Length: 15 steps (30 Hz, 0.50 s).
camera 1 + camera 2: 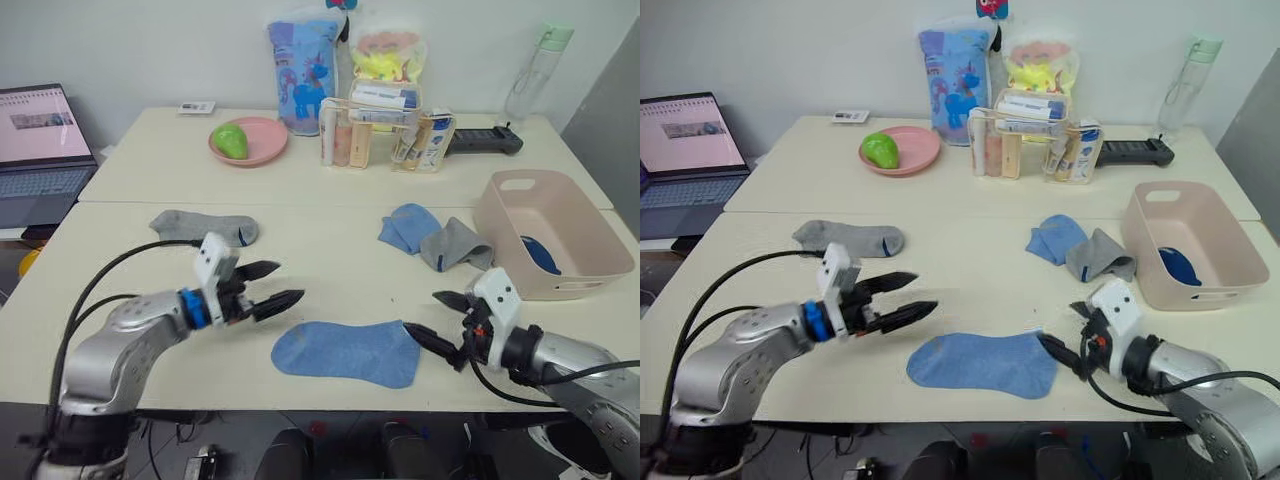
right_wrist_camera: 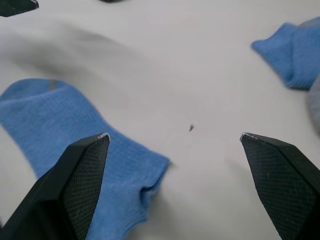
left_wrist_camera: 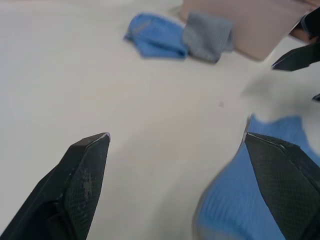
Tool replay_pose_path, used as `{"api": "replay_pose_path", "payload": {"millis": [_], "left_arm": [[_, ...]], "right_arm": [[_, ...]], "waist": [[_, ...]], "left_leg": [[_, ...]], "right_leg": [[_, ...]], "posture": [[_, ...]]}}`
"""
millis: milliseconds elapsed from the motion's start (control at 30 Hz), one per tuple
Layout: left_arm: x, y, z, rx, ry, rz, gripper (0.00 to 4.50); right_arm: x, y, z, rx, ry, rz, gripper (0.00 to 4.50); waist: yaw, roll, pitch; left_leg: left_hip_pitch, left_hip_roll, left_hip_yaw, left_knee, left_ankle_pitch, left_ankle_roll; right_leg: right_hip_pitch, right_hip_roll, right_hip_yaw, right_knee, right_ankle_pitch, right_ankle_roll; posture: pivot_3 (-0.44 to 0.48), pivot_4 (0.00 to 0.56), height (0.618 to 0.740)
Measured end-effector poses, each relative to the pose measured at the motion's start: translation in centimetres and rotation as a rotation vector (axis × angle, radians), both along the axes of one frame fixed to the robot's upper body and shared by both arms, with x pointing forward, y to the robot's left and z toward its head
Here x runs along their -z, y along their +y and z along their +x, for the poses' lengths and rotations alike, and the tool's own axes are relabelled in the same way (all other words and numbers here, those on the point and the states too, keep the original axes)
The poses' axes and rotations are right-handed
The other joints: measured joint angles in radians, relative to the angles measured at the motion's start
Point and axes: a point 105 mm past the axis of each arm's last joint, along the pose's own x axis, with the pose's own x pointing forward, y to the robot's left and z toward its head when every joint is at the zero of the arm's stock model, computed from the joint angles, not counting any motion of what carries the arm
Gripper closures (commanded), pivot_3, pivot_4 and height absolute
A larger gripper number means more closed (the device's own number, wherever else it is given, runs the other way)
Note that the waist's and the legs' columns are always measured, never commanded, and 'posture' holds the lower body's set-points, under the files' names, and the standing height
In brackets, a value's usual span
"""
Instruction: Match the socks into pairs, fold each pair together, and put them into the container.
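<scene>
— Head view? 
— Flat blue sock [image 1: 347,352] near the table's [image 1: 330,260] front edge; left gripper [image 1: 270,288] and right gripper [image 1: 432,322] flank it, both spread, empty. Tub [image 1: 553,232] beyond the right gripper.
— Wrists? 
— Each shows parted fingers beside that sock.

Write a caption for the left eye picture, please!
Both open grippers, left gripper and right gripper, flank a flat light blue sock near the table's front edge.

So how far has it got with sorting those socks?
One dark navy bundle already lies in the pink container. Nothing is held: the left gripper and right gripper are both open, flanking a flat light blue sock. Its crumpled mate, the grey sock beside it and another grey sock still lie unpaired.
</scene>
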Motion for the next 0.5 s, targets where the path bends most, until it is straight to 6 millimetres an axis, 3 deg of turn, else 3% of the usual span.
{"api": "replay_pose_path", "payload": {"millis": [133,233,500], "left_arm": [[-0.8,-2.4,0.4,0.07,-0.029,-0.032,0.03],[-0.4,-2.1,0.0,0.091,-0.04,-0.006,0.03],[-0.2,-1.2,-1.6,0.157,-0.083,0.041,0.03]], "right_arm": [[-1.0,1.5,2.9,0.036,-0.135,-0.057,0.0],[-1.0,2.2,4.8,0.051,-0.182,-0.134,0.0],[-2.4,4.1,12.9,0.203,-0.207,-0.172,0.0]], "waist": [[-0.01,0.0,0.0],[-0.013,0.0,0.0],[-0.012,0.001,0.0]], "left_leg": [[0.002,0.0,0.002,0.0,0.0,0.0],[0.002,0.001,0.001,-0.001,0.001,-0.003],[0.002,0.0,0.002,-0.001,0.002,-0.003]], "right_leg": [[0.0,0.001,0.001,0.003,0.0,0.0],[0.0,0.001,0.001,0.001,0.0,0.0],[-0.001,0.0,0.001,0.001,0.0,0.0]], "posture": [[0.0,0.15,0.703],[0.0,0.15,0.703],[0.0,0.15,0.703]]}}
